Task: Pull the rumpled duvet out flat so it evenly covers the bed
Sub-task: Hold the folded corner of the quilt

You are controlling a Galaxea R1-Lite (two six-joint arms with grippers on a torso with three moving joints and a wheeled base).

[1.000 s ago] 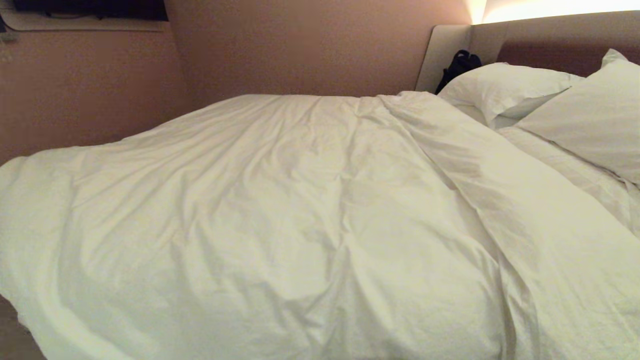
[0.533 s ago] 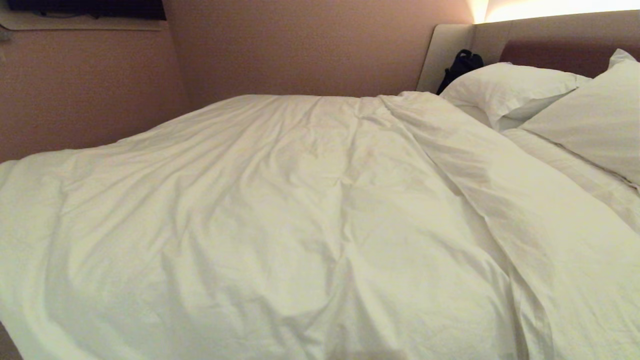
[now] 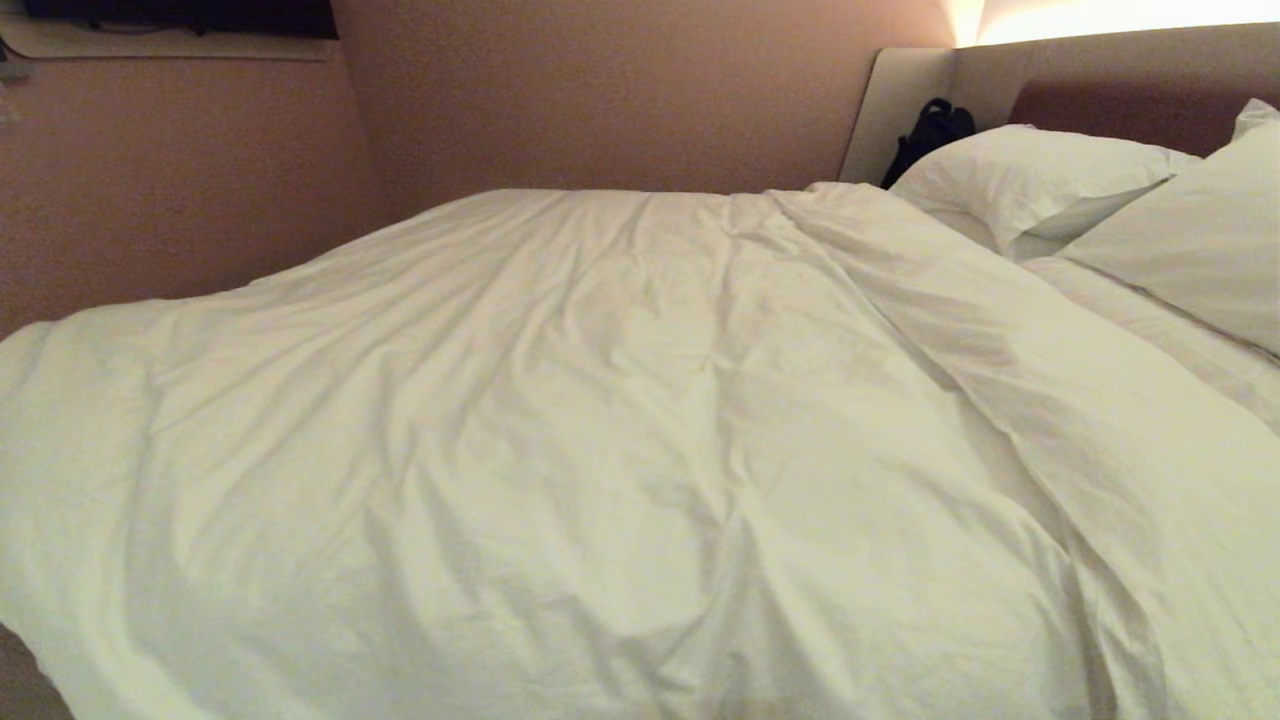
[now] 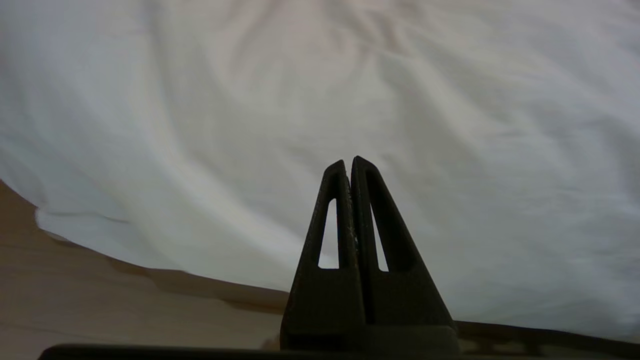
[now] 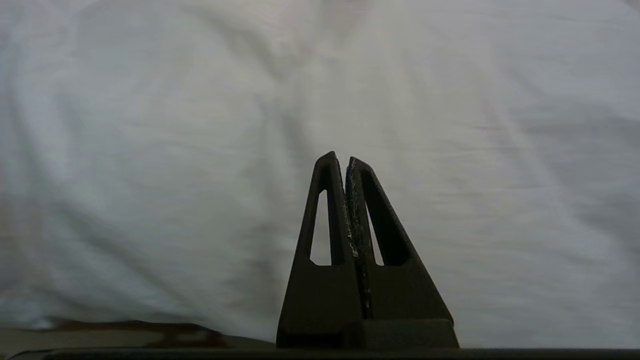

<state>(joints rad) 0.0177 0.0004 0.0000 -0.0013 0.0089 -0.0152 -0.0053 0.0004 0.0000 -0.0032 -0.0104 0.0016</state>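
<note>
While both arms hang low at the near side of the bed (image 3: pixel 905 110), neither enters the head view; each is seen only through its own wrist camera. Left pincer (image 4: pixel 349 162): clenched, tips pressed together, grasping nothing, poised just short of the duvet's (image 3: pixel 600 430) draped near edge, with a strip of bare floor (image 4: pixel 100 300) showing beneath that hem. Right pincer (image 5: pixel 340 159): likewise clenched and empty, facing an unbroken wall of white cover, the hem visible only low in its picture.

Position of the task's thing: the duvet lies ahead of and above both pincers, spread over most of the mattress, its long axis running from the foot at the robot's left toward the headboard at its right. Near the pillows (image 3: pixel 1030 175) the top edge is folded back in a broad diagonal band (image 3: pixel 1000 340), and sheet (image 3: pixel 1180 330) shows between that band and the pillows.

Governing relation, as a judgement: the unevenness lies toward the robot's right, so the right arm is the nearer to the folded band, while the left arm is nearer to the overhanging foot corner (image 3: pixel 60 400). Either pincer would have to release before taking cloth, since both face the fabric clenched. Neither touches the cover.
</note>
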